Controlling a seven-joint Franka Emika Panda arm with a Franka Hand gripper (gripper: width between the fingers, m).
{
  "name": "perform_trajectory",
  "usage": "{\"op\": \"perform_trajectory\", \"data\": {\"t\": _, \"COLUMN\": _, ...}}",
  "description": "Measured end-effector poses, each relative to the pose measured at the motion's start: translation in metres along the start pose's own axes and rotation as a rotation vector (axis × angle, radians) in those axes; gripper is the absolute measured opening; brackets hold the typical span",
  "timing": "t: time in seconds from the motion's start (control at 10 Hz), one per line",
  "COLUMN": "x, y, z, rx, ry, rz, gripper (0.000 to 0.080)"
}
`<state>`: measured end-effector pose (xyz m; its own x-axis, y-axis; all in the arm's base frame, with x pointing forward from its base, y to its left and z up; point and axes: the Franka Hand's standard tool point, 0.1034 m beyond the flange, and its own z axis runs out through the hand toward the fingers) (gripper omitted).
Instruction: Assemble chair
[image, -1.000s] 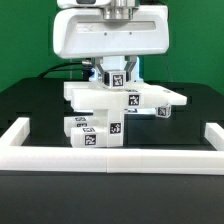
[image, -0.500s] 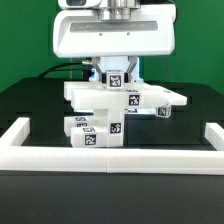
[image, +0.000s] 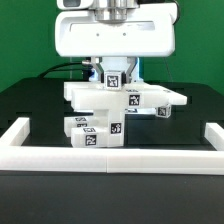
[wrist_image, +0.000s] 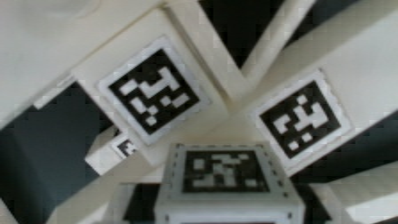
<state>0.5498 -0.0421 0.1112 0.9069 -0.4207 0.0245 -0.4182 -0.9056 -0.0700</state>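
A stack of white chair parts with black marker tags stands in the middle of the black table. A flat wide part lies on top of a lower block part. My gripper stands straight above the stack, shut on a small upright tagged white part that rests on the flat part. In the wrist view the held part fills the space between the jaws of my gripper. Two tagged white pieces lie just beyond it. The fingertips are hidden.
A white U-shaped rail runs along the front of the table, with arms at the exterior view's left and right. A green wall stands behind. Black cables run behind the arm.
The hand has turned well round above the stack. The chair parts have not moved and the grip is the same.
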Motion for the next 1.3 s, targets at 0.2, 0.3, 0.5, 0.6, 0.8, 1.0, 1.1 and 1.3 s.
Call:
{"op": "perform_trajectory", "data": {"t": 0.2, "x": -0.0005, "y": -0.0015, "z": 0.0001, "rx": 0.000, "ry": 0.000, "rz": 0.152, "gripper": 0.0274}}
{"op": "perform_trajectory", "data": {"t": 0.3, "x": -0.0002, "y": -0.0008, "z": 0.0004, "rx": 0.002, "ry": 0.000, "rz": 0.201, "gripper": 0.0274}}
{"op": "perform_trajectory", "data": {"t": 0.5, "x": 0.0003, "y": -0.0011, "z": 0.0005, "rx": 0.005, "ry": 0.001, "rz": 0.362, "gripper": 0.0274}}
{"op": "perform_trajectory", "data": {"t": 0.6, "x": 0.0002, "y": -0.0015, "z": 0.0005, "rx": 0.006, "ry": 0.001, "rz": 0.394, "gripper": 0.0274}}
{"op": "perform_trajectory", "data": {"t": 0.8, "x": -0.0003, "y": -0.0034, "z": 0.0005, "rx": 0.011, "ry": -0.001, "rz": 0.494, "gripper": 0.0274}}
{"op": "perform_trajectory", "data": {"t": 1.0, "x": -0.0007, "y": -0.0052, "z": 0.0005, "rx": 0.018, "ry": -0.004, "rz": 0.630, "gripper": 0.0274}}
{"op": "perform_trajectory", "data": {"t": 1.1, "x": -0.0007, "y": -0.0051, "z": 0.0006, "rx": 0.018, "ry": -0.004, "rz": 0.597, "gripper": 0.0274}}
{"op": "perform_trajectory", "data": {"t": 1.3, "x": -0.0003, "y": -0.0061, "z": 0.0001, "rx": 0.019, "ry": -0.002, "rz": 0.543, "gripper": 0.0534}}
